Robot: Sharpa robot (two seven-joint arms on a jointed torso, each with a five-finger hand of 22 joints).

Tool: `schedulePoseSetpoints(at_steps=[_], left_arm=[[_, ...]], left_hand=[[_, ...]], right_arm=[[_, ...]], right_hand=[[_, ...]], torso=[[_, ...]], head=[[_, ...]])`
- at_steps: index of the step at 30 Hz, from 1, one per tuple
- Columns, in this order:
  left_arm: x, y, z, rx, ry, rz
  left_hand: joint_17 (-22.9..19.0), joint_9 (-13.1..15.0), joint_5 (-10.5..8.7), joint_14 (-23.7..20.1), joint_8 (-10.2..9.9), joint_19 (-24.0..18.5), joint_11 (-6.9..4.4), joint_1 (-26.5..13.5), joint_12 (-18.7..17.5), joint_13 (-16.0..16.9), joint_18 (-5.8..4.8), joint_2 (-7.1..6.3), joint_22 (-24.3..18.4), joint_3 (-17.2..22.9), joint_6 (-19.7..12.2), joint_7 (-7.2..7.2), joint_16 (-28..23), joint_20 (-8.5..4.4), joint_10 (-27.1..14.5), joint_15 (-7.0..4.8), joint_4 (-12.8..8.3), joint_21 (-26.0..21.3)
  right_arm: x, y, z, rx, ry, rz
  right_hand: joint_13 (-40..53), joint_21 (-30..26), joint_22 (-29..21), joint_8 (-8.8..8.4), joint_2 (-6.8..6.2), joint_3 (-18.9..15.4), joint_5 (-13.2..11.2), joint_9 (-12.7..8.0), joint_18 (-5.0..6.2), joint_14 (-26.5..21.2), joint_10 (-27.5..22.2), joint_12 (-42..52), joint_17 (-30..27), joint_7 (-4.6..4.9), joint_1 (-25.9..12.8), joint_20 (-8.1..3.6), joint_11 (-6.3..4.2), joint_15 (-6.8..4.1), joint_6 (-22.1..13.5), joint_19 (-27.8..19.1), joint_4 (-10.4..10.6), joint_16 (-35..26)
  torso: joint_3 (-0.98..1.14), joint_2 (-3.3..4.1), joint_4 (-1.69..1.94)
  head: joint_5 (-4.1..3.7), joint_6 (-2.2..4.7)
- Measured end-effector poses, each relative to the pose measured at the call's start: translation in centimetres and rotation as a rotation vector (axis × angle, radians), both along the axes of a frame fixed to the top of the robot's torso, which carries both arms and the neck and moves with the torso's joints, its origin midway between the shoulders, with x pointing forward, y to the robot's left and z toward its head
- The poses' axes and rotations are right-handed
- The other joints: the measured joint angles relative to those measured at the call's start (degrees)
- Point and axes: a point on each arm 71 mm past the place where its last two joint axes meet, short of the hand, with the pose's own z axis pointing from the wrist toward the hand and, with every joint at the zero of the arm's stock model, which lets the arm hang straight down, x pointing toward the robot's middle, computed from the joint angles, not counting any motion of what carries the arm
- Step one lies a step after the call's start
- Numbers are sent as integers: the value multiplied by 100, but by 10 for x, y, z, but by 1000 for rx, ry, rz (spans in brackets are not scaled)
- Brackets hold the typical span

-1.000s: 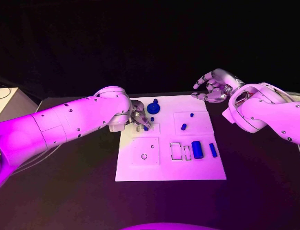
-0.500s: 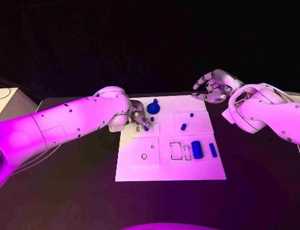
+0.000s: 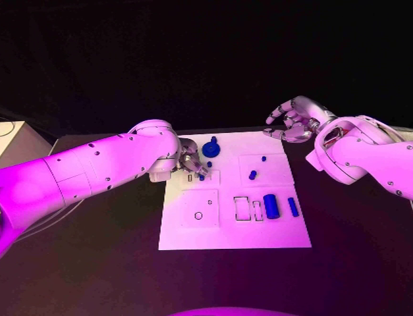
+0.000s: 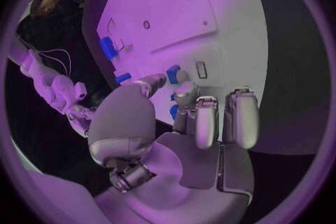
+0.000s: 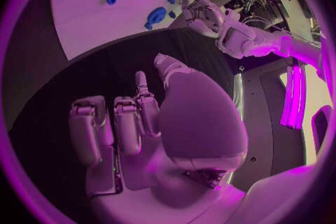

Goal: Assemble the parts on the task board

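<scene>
We found the flat white task board [image 3: 234,230] lying in the middle of the black bench [image 3: 102,263]. The silver left hand [image 3: 191,160] was down at the board's far left corner, and in the left wrist view it pinched a small blue peg [image 4: 173,74] between thumb and fingertip, just beside a small rectangular slot [image 4: 201,69] in the board. We judged that slot, or one of the recesses close by, to be the target, so the coming move turned on lining the peg's long axis up with it; the left hand was by far the nearer.

The silver right hand [image 3: 294,120] hovered above the bench beyond the board's far right corner, fingers curled and grasping nothing.

Other parts lay loose: a round blue knob-like piece [image 3: 212,147] beside the left hand, a small blue stub [image 3: 253,174] mid-board, and a thick blue cylinder [image 3: 272,205] with a thin blue bar [image 3: 292,207] beside it, both lengthwise toward the robot.

The left fingertips were in plain sight in the head view, but we could not tell whether the peg's tip touched the board.
</scene>
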Motion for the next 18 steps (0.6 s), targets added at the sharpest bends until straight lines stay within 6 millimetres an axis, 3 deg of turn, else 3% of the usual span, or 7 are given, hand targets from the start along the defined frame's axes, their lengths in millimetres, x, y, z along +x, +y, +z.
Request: schedulePoseSetpoints(at_steps=[3,10,18], left_arm=[[0,1,0,3,-2,0],[0,2,0,10,-7,0],[-1,5,2,13,-15,-2]], left_hand=[[0,12,-55,0,-2,0,0,14,0,0,0,-11,0,-52,12,12,0,0,0,0,52,0],[0,74,-515,0,-54,22,0,189,34,31,0,39,0,-308,21,21,0,-22,0,0,283,0],[0,147,-1300,0,-120,43,0,252,64,53,0,101,0,-668,60,23,0,-1,0,0,299,0]], right_arm=[[0,0,0,0,0,0],[0,-1,0,0,1,-1],[-1,-2,0,0,1,-2]], right_hand=[[0,0,0,0,8,0,0,0,0,0,0,0,0,-9,-7,0,0,0,-8,0,0,0],[5,0,-1,0,-17,0,0,0,0,0,0,0,0,9,-31,0,0,0,-26,0,0,0],[4,0,-1,0,-30,0,0,0,0,0,0,0,0,9,-45,0,0,0,-26,0,0,0]], torso=[[-4,0,0],[-5,1,2],[-6,2,2]], head=[[0,1],[0,0],[2,3]])
